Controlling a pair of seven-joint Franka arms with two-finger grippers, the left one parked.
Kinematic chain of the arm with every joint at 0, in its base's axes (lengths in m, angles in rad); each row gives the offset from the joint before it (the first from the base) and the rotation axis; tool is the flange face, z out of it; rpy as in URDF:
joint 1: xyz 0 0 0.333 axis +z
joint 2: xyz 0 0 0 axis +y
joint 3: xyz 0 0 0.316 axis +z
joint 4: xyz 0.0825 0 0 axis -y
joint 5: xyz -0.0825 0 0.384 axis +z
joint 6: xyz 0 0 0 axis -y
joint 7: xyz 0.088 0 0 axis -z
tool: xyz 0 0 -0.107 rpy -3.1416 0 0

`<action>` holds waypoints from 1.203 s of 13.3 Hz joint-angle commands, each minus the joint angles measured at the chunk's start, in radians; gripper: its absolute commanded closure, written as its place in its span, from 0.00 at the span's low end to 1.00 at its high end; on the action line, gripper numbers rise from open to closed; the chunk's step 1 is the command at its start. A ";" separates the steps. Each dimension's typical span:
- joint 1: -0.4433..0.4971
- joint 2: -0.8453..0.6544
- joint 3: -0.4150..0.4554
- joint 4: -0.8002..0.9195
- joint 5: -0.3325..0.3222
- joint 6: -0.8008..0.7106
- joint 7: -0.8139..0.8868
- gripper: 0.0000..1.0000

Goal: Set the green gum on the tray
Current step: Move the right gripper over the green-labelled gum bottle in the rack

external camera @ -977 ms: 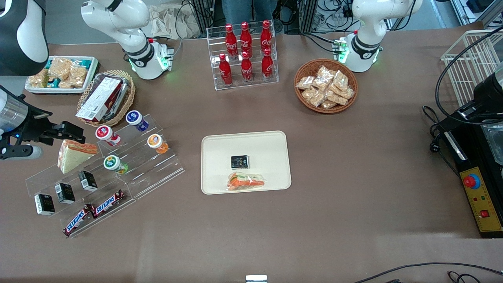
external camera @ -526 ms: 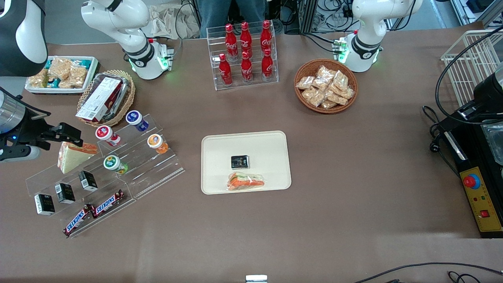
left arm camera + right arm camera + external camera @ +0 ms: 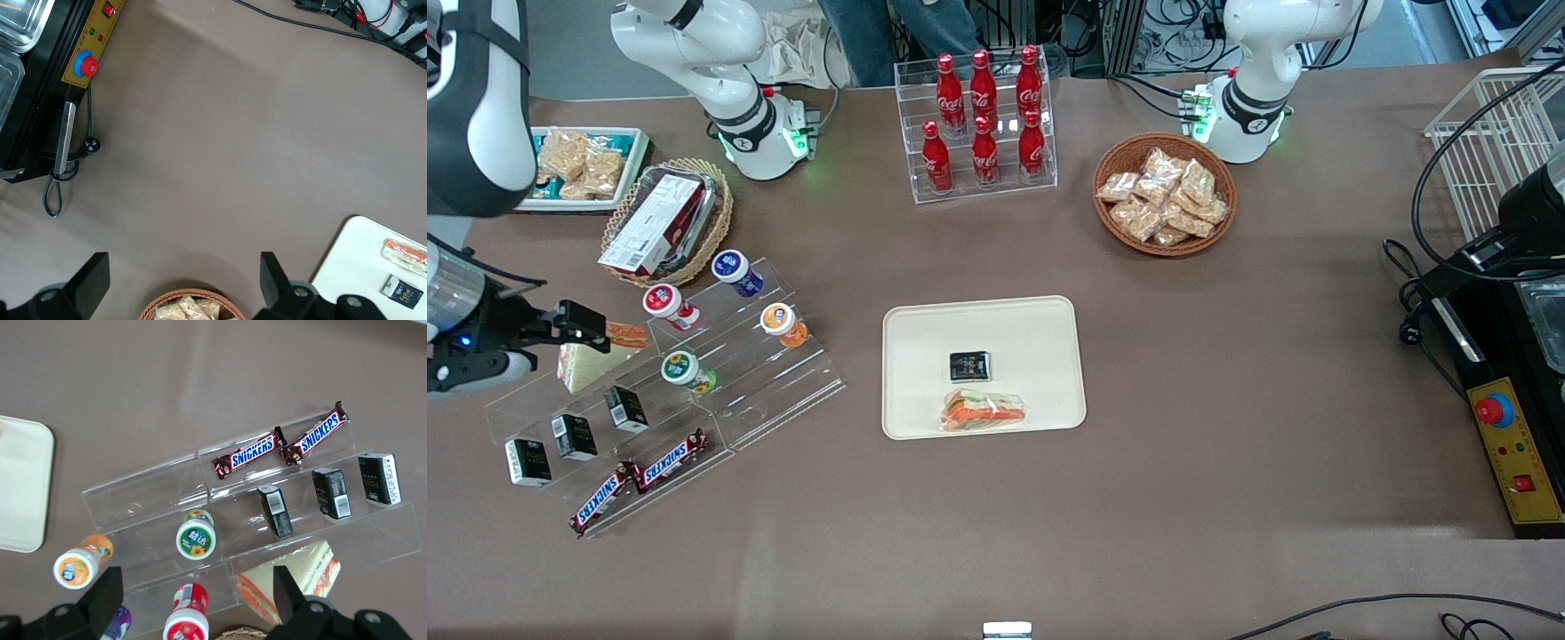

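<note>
The green gum (image 3: 686, 371), a white-lidded bottle with a green-yellow body, stands on a middle step of a clear acrylic stand (image 3: 783, 391). It also shows in the right wrist view (image 3: 196, 538). The cream tray (image 3: 1040, 329) lies at the table's middle; its corner shows in the right wrist view (image 3: 23, 493). My right gripper (image 3: 580, 322) hangs high over the stand's wrapped sandwich (image 3: 591, 364), toward the working arm's end from the green gum. In the right wrist view the gripper (image 3: 195, 581) is open and empty, with the green gum just ahead of its fingertips.
The stand also holds red (image 3: 667, 303), purple (image 3: 735, 269) and orange (image 3: 783, 323) bottles, three black boxes (image 3: 575, 436) and two Snickers bars (image 3: 640, 480). A black packet (image 3: 969, 365) and a sandwich (image 3: 984, 411) lie on the tray. A cola rack (image 3: 978, 124) and baskets stand farther from the camera.
My right gripper has drifted a little toward the camera, uncovering less of the sandwich. The bottles and the tray have not moved.
</note>
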 commanded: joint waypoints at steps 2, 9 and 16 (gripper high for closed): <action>-0.014 0.060 0.005 -0.044 -0.028 0.101 -0.043 0.00; -0.007 0.099 0.005 -0.169 -0.028 0.217 -0.042 0.00; 0.008 0.112 0.005 -0.318 -0.026 0.337 -0.035 0.00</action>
